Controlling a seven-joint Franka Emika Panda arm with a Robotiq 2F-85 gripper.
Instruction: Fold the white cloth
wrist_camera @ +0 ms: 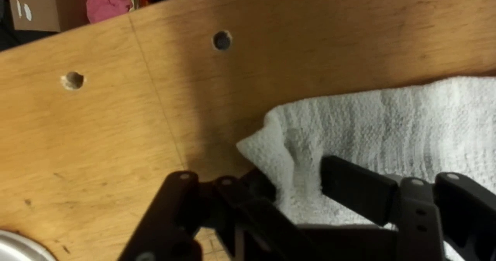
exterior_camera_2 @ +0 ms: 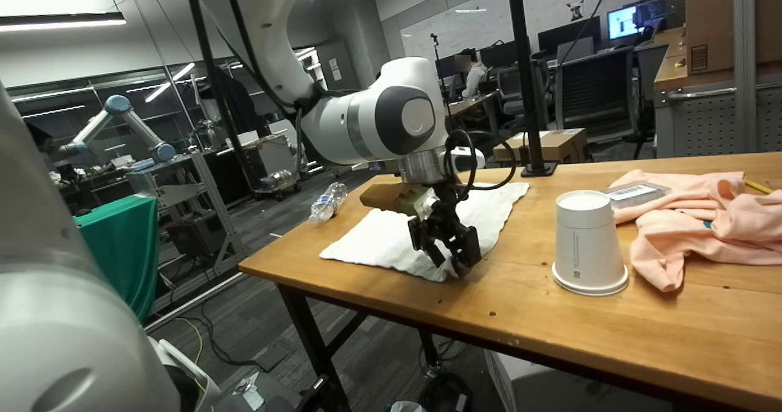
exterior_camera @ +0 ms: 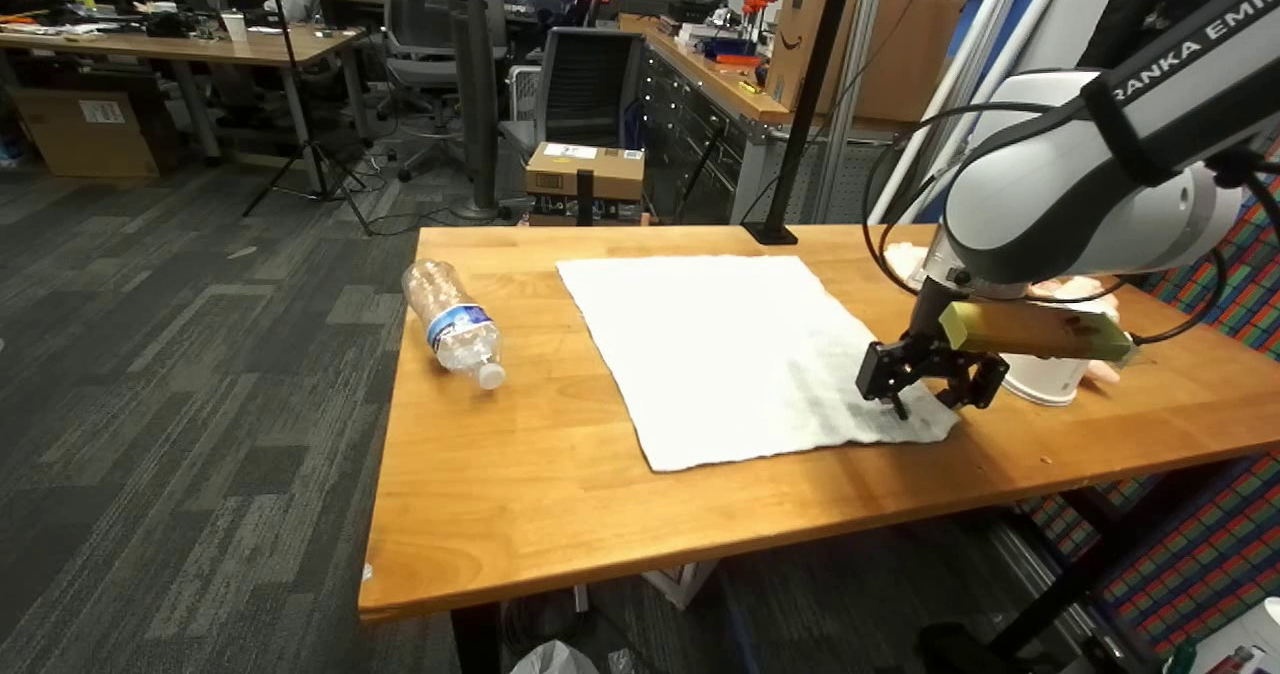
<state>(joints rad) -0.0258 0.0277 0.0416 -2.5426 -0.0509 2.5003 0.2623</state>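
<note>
The white cloth (exterior_camera: 710, 354) lies spread out and unfolded on the desk (exterior_camera: 500, 524), mostly flat, with one corner ruffled up between my fingers (wrist_camera: 358, 189). My gripper (wrist_camera: 297, 181) points down at that corner, its jaws partly open and closing; slack fabric sits loosely in the gap, unpinched. In the wrist view one finger shows over the cloth, while the other's tip is partly hidden by the ruffled corner. Two round holes (wrist_camera: 222, 40) mark the wood near that corner. A green-and-brown block (exterior_camera: 1040, 329) juts from my wrist.

To one side of the cloth, apart from it, a clear plastic water bottle (exterior_camera: 455, 324) with a blue label and white cap lies near the desk's edge. On the opposite side, an upturned white paper cup (exterior_camera_2: 589, 247) stands just beside a crumpled peach garment (exterior_camera_2: 727, 222). A flat clear box (exterior_camera_2: 635, 193) is at the garment; whether it rests on the fabric I cannot tell. In both exterior views a black post (exterior_camera_2: 526, 69) stands near the cloth's far edge.
</note>
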